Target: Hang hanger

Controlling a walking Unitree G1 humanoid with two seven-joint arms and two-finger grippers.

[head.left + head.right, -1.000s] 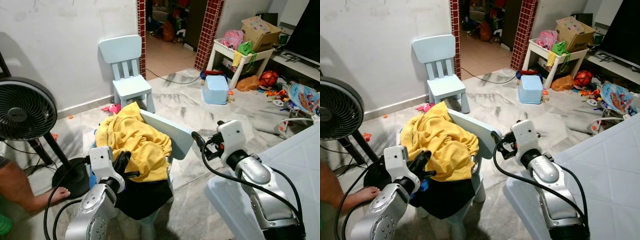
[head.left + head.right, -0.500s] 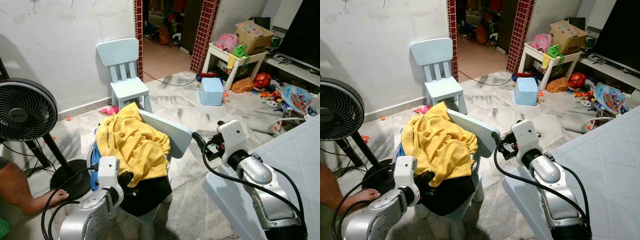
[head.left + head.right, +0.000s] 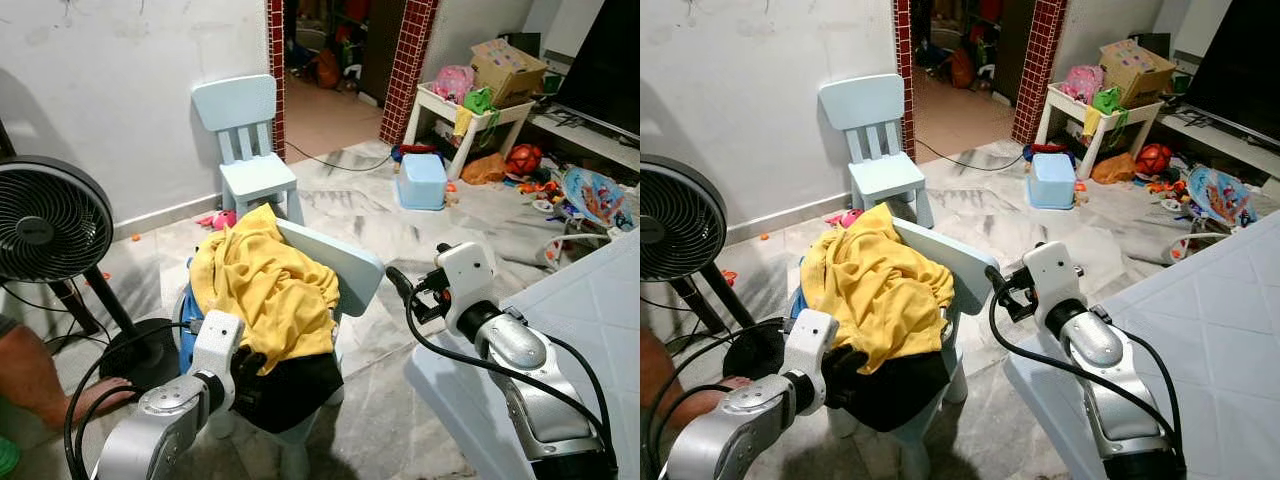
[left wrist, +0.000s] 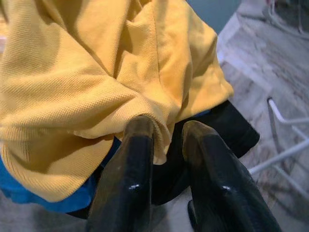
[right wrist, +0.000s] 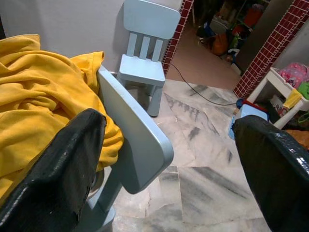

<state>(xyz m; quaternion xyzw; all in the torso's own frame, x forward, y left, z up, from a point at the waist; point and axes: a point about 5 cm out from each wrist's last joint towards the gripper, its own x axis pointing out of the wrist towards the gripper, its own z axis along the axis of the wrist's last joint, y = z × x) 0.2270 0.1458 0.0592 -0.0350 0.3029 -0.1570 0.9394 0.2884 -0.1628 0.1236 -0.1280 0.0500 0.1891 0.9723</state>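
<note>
The left gripper has advanced into the crumpled yellow knit shirt, fingers narrowly parted around a fold, while the right gripper hovers spread; no hanger is exposed yet.

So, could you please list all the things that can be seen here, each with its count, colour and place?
yellow garment: 1, yellow, heaped over the near chair
dark garment: 1, black, under the yellow one
blue cloth: 1, blue, beneath the pile
near chair: 1, pale blue, in front of the robot
far chair: 1, pale blue, by the wall
fan: 1, black, left
storage box: 1, pale blue, on the floor
toy table: 1, white, far right
person's foot: 1, by the fan base
left gripper: at the yellow hem, fingers slightly apart
right gripper: open, beside the near chair's back
</note>
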